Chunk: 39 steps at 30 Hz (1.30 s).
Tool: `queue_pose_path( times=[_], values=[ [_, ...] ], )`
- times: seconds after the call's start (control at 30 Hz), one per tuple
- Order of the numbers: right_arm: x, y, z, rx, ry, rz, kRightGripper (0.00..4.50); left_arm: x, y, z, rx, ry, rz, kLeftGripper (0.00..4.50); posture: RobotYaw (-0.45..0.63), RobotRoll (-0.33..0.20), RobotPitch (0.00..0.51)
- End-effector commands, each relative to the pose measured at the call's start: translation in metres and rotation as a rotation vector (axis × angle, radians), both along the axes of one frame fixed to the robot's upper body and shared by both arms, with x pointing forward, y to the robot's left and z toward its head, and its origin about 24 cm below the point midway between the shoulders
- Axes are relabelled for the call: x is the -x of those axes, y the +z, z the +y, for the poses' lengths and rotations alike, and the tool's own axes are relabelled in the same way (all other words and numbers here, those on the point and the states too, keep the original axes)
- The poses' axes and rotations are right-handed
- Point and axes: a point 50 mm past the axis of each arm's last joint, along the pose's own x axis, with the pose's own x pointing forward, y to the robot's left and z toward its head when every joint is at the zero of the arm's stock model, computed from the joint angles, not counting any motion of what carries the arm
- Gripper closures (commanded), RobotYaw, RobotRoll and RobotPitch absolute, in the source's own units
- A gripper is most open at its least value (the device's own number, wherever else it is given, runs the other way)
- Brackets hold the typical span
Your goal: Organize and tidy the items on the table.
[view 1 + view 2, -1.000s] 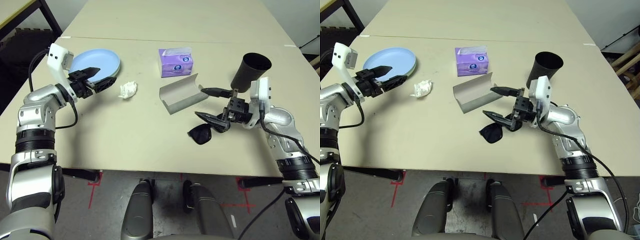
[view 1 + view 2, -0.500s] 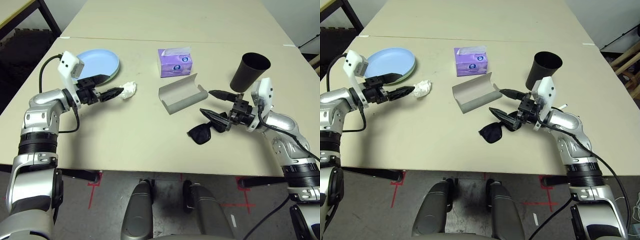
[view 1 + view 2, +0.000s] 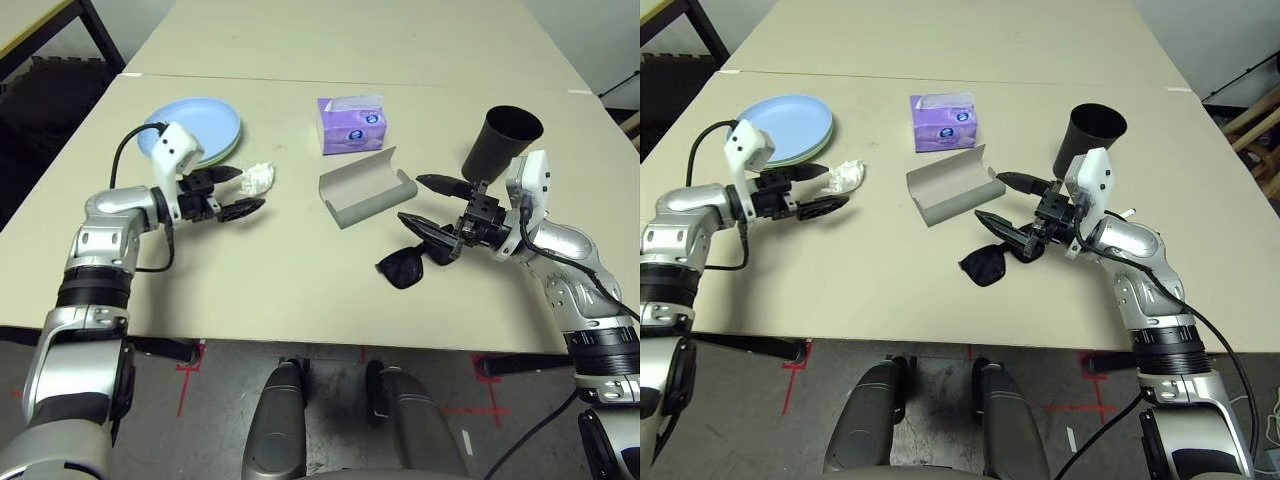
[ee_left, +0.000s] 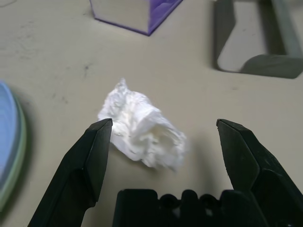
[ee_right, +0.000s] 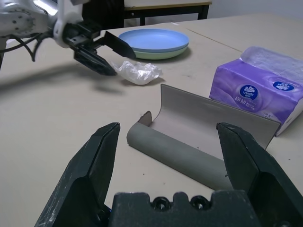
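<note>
The left pincer point(image 4: 161, 142) has swung from the plates point(image 3: 205, 125) to straddle the tissue point(image 4: 142, 130).

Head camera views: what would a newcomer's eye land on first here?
Probably the open left gripper reaching at the crumpled white tissue, which lies on the table between its fingers, beside the stacked plates. Next, the open right gripper hovering by the black sunglasses, just in front of the open grey glasses case. Behind stand the purple tissue box and the black cup.

Head pair looking down over the table point(image 3: 300, 290). Wrist views low, close, along each open gripper; both sharing the tissue point(image 4: 142, 130) ahead.
</note>
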Motion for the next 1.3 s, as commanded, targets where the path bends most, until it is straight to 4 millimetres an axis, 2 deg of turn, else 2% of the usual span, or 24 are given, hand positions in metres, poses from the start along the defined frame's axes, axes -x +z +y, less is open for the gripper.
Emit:
queue_pose_path(
  times=[0.03, 0.17, 0.27, 0.6, 0.87, 1.2, 1.3],
  values=[
    [0.002, 0.0, -0.001, -0.013, -0.002, 0.002, 0.0, -0.005, -0.008, -0.006, -0.028, -0.009, 0.011, 0.02, 0.14, 0.0, 0.189],
    [0.004, 0.0, -0.002, -0.013, -0.007, 0.002, 0.0, -0.007, -0.008, -0.01, -0.012, -0.026, 0.015, 0.02, 0.13, 0.0, 0.188],
    [0.004, 0.0, -0.002, -0.015, -0.01, 0.001, 0.0, -0.007, -0.008, -0.01, -0.007, -0.029, 0.021, 0.64, 0.13, 0.0, 0.188],
    [0.005, -0.002, -0.001, -0.026, -0.01, 0.001, 0.0, -0.008, 0.002, -0.001, 0.009, -0.008, 0.019, 4.48, 0.14, 0.0, 0.19],
    [0.003, -0.001, 0.001, -0.033, -0.008, -0.003, 0.0, -0.007, 0.009, 0.009, 0.006, 0.019, 0.02, 4.48, 0.14, 0.0, 0.189],
    [0.003, 0.0, 0.003, -0.035, -0.005, -0.001, 0.0, -0.025, 0.072, 0.021, 0.136, 0.213, -0.234, 4.48, 0.15, 0.0, 0.191],
    [0.003, 0.0, 0.004, -0.037, -0.003, -0.001, 0.0, -0.028, 0.081, 0.026, 0.154, 0.291, -0.291, 4.48, 0.15, 0.0, 0.193]
  ],
)
